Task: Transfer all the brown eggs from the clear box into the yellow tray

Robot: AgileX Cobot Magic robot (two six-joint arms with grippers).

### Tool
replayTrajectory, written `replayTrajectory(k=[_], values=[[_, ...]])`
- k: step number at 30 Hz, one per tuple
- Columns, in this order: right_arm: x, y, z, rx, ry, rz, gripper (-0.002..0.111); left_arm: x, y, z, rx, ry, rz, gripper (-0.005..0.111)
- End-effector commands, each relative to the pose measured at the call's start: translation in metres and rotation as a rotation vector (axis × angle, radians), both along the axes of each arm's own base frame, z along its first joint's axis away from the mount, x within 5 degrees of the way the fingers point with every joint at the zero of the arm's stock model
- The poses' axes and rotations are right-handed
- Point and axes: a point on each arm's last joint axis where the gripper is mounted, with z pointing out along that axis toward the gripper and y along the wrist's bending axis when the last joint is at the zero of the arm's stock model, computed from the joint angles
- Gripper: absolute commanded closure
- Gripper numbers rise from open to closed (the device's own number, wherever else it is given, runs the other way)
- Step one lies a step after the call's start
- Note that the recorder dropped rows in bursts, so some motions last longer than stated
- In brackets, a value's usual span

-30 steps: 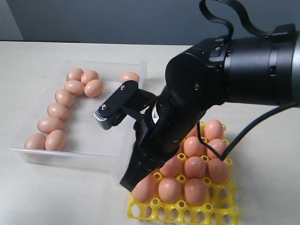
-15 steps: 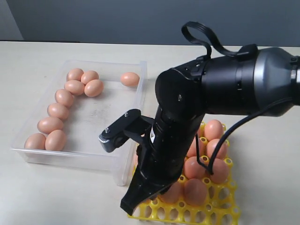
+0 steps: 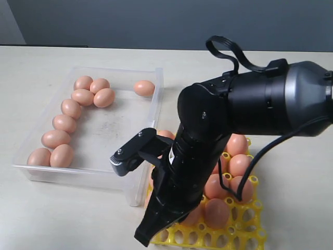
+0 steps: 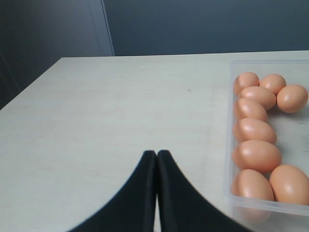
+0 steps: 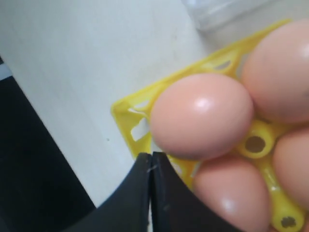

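Several brown eggs point(image 3: 65, 123) line the left wall of the clear box point(image 3: 78, 174), and one egg point(image 3: 144, 87) lies alone at its far right corner. The yellow tray point(image 3: 244, 237) to the right of the box holds several eggs point(image 3: 238, 144), partly hidden by my right arm. My right gripper point(image 3: 144, 238) is shut and empty, low over the tray's near left corner. In the right wrist view its tips point(image 5: 151, 155) sit just short of the corner egg point(image 5: 200, 116) in the tray point(image 5: 126, 113). My left gripper point(image 4: 157, 152) is shut and empty over bare table, beside the box wall point(image 4: 229, 145) and its eggs point(image 4: 256, 155).
The light table point(image 3: 41, 213) runs around the box and tray. The table's edge point(image 5: 58, 159) shows close beside the tray corner, with darkness beyond it. My black right arm point(image 3: 250, 114) spans the right half of the exterior view, its cable looped above.
My right arm has swung down and toward the tray's near left corner, covering more of the tray's eggs. The eggs in the box have not moved.
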Motion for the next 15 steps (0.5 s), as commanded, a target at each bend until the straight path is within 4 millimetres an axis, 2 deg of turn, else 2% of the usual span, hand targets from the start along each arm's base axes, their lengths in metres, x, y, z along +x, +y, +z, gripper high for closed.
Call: replayTrajectory(k=[1,5,15], values=[[0.000,0.000,0.011,0.050,-0.036,-0.004,0.108,0.000,0.000,0.000,0.003,-0.012,-0.005,0.106],[0.001,0.001,0.009,0.054,-0.038,-0.010,0.108,0.000,0.000,0.000,0.003,-0.012,-0.005,0.106],[0.003,0.006,-0.025,-0.026,0.031,-0.006,0.108,0.000,0.000,0.000,0.003,-0.012,-0.005,0.106]])
